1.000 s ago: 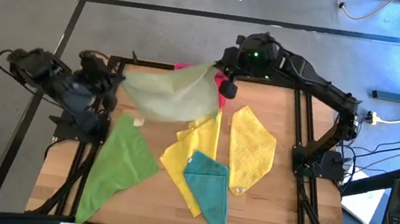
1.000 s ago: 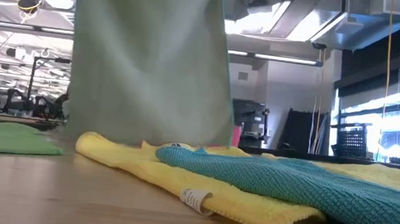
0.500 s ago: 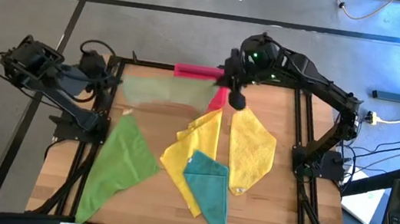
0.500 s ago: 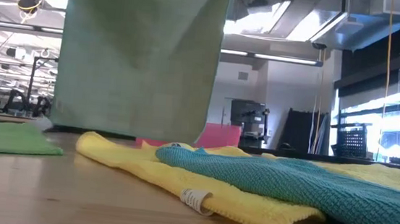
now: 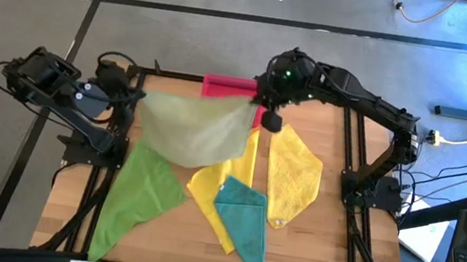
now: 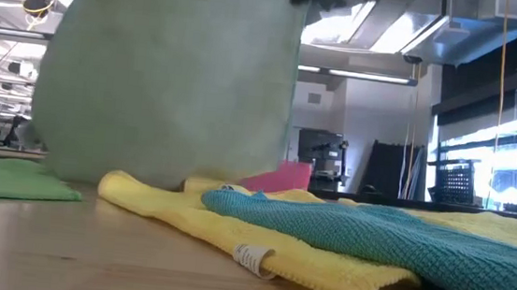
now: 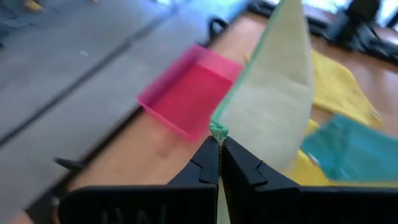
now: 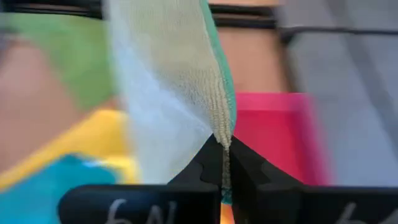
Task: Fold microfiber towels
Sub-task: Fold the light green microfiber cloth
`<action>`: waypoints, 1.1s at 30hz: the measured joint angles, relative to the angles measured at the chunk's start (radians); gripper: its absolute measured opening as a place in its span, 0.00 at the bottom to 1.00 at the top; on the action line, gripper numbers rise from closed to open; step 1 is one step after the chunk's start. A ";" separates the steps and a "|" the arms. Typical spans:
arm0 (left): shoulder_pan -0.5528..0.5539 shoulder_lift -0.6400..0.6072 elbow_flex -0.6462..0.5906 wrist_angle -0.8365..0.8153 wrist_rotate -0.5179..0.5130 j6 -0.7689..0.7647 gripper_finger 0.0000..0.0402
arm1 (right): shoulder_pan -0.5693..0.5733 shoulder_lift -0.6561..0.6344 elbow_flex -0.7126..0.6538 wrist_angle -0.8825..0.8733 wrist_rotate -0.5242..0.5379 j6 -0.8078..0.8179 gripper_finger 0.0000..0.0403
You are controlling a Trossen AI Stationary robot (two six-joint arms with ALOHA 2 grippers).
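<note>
A pale olive green towel (image 5: pixel 193 130) hangs spread in the air over the table's far left part, held between my left gripper (image 5: pixel 136 94) and my right gripper (image 5: pixel 255 105), both shut on it. In the low view the pale olive green towel (image 6: pixel 171 76) hangs like a curtain. On the table lie a bright green towel (image 5: pixel 139 193), two yellow towels (image 5: pixel 292 182) (image 5: pixel 212 187) and a teal towel (image 5: pixel 244 223), the teal one resting on a yellow one. My left gripper pinches one top corner (image 7: pixel 217 130) of the pale olive towel between its two fingertips. The cloth runs away from the fingers, lifted clear of the table. My right gripper pinches the other top corner (image 8: pixel 222 138) between its fingertips. The towel hangs below, sagging between the two holds.
A pink tray (image 5: pixel 230 85) stands at the table's far edge, partly behind the hanging towel. The black frame rails (image 5: pixel 350 174) run along the table's sides. Bare wood (image 5: pixel 335 253) shows at the near right.
The towel, drawn out flat between the grippers half a second ago, now sags and billows toward the near edge. My right gripper has sunk a little and tipped downward. Both grippers have stayed shut on their corners.
</note>
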 joint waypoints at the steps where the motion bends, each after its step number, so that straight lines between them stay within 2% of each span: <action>1: 0.000 -0.006 0.000 0.001 -0.023 -0.001 0.00 | -0.001 0.000 0.007 0.014 0.030 -0.011 0.03; 3: 0.000 -0.015 0.008 0.003 -0.036 -0.018 0.00 | 0.000 0.001 0.042 0.033 0.011 -0.015 0.02; 7: 0.000 -0.018 0.052 0.011 0.028 -0.039 0.00 | -0.005 -0.003 0.128 0.029 -0.213 -0.002 0.02; 10: 0.000 -0.017 0.090 0.027 0.090 -0.057 0.00 | -0.005 -0.002 0.186 0.001 -0.316 0.058 0.04; 18: -0.008 -0.017 0.169 0.331 0.372 0.008 0.00 | 0.007 -0.002 0.303 -0.043 -0.639 0.284 0.02; 22: -0.033 -0.008 0.172 0.471 0.446 0.028 0.00 | 0.065 -0.002 0.350 -0.090 -0.657 0.305 0.03; 27: -0.092 0.059 0.172 0.496 0.552 -0.058 0.00 | 0.163 -0.002 0.372 -0.116 -0.656 0.408 0.01; 30: -0.163 0.125 0.171 0.522 0.567 -0.168 0.00 | 0.243 -0.002 0.380 -0.139 -0.635 0.531 0.02; 33: -0.271 0.198 0.169 0.648 0.567 -0.206 0.00 | 0.345 -0.009 0.382 -0.135 -0.567 0.627 0.03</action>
